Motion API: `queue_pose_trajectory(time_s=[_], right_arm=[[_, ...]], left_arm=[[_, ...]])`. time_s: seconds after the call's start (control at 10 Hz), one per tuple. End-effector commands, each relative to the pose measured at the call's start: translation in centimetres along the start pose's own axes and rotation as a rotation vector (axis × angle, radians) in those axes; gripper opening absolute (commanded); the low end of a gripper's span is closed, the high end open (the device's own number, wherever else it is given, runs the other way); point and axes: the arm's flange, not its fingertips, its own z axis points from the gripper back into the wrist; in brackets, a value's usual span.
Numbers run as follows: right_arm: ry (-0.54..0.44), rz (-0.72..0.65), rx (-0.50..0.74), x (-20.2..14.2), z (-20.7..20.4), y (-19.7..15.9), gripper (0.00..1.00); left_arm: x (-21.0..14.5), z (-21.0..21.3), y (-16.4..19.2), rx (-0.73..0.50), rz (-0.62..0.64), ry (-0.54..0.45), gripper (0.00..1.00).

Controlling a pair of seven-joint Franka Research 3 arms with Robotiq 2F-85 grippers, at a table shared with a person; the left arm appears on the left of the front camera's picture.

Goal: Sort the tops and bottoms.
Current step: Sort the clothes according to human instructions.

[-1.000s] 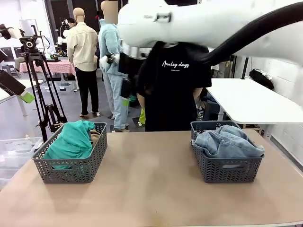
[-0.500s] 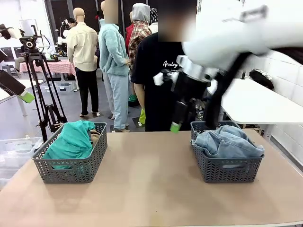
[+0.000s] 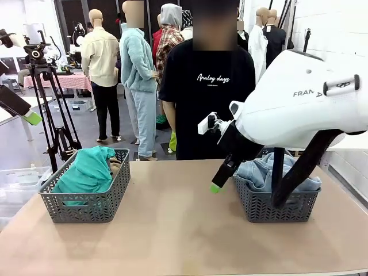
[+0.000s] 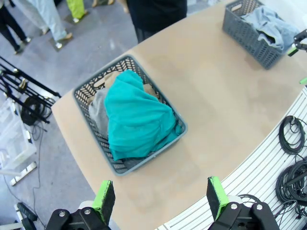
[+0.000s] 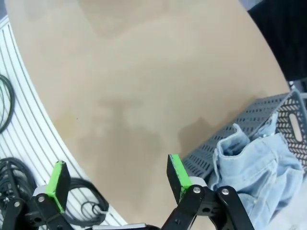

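Observation:
The tops lie piled in the left grey basket (image 3: pixel 86 208): a teal top (image 3: pixel 86 171) covers the others. From above, the teal top (image 4: pixel 136 120) hides most of a grey top (image 4: pixel 98 109) and a tan top (image 4: pixel 111 79). The bottoms, light blue jeans (image 3: pixel 261 172), fill the right basket (image 3: pixel 270 208), partly behind my right arm. My right gripper (image 3: pixel 218 183) hangs open just left of that basket, above the table. In its wrist view the right gripper (image 5: pixel 117 179) is empty, with the jeans (image 5: pixel 259 167) to the side. My left gripper (image 4: pixel 160 201) is open and empty, high up to the left of the tops basket (image 4: pixel 91 86).
A person in a black T-shirt (image 3: pixel 207 98) stands at the table's far edge, between the baskets. Bare tan tabletop (image 3: pixel 172 230) spreads between and in front of the baskets. A tripod (image 3: pixel 49 103) stands off the table's left. Cables (image 4: pixel 292 143) lie on the slatted surface at the robot's side.
My right arm has swung from high across the top of the view down to the right. Its open gripper now hangs low by the jeans basket. Baskets and clothes have not moved.

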Motion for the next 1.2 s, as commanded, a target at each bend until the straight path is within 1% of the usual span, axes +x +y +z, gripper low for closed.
queue_pose_trajectory(time_s=[0.0, 1.1], right_arm=[[0.025, -0.010, 0.002, -1.09, 1.36, 0.17, 1.00], [0.025, -0.010, 0.002, -1.09, 1.36, 0.17, 1.00]], left_arm=[[-0.02, 0.12, 0.13, 0.004, 0.002, 0.000, 1.00], [-0.02, 0.12, 0.13, 0.004, 0.002, 0.000, 1.00]])
